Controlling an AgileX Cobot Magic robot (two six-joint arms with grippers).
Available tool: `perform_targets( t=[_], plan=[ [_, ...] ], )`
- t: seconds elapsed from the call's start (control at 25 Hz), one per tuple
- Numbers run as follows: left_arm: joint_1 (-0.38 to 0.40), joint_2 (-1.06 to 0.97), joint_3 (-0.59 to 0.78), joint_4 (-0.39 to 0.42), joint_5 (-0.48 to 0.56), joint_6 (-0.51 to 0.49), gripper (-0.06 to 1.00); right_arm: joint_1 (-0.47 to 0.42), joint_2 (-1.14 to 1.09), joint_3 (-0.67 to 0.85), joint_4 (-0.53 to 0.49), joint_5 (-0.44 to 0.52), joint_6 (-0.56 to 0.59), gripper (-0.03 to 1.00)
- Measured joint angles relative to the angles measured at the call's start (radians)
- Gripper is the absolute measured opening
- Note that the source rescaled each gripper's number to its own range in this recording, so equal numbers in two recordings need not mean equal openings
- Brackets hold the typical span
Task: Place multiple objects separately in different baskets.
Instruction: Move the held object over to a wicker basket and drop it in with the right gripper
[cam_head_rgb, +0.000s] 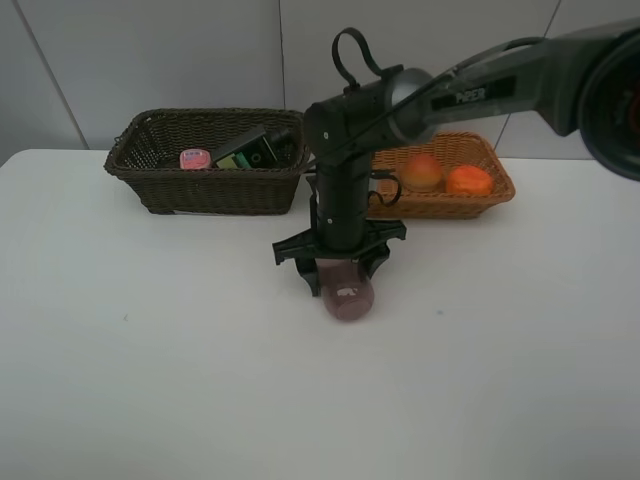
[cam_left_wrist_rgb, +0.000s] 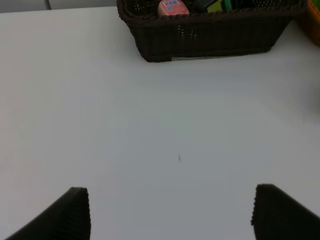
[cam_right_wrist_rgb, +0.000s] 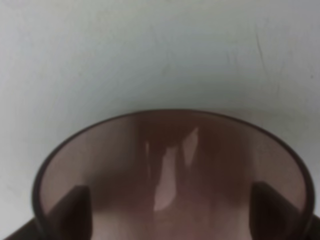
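The translucent purple cup (cam_head_rgb: 350, 298) sits low at the middle of the white table, and my right gripper (cam_head_rgb: 344, 278) points straight down and is shut on it. In the right wrist view the cup (cam_right_wrist_rgb: 170, 165) fills the lower picture, and the dark fingers (cam_right_wrist_rgb: 77, 205) show through its wall on both sides. My left gripper (cam_left_wrist_rgb: 170, 215) hangs open over bare table, well short of the dark brown basket (cam_left_wrist_rgb: 210, 37). That basket (cam_head_rgb: 200, 185) holds the pink bottle (cam_head_rgb: 193, 158) and the black green-labelled bottle (cam_head_rgb: 250, 153). The light basket (cam_head_rgb: 440, 205) holds the orange (cam_head_rgb: 468, 180) and a red-orange fruit (cam_head_rgb: 422, 171).
Both baskets stand side by side along the table's far edge, against a pale wall. The right arm's dark body (cam_head_rgb: 350, 150) rises between them and hides part of the light basket's left end. The left arm does not show in the high view.
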Motion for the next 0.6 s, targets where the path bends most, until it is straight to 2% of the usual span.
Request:
perform_targets(
  t=[0.6],
  plan=[
    [0.000,0.000,0.000,0.000,0.000,0.000,0.75,0.000,-0.025,0.000,0.015,0.079,-0.049,0.13]
  ],
)
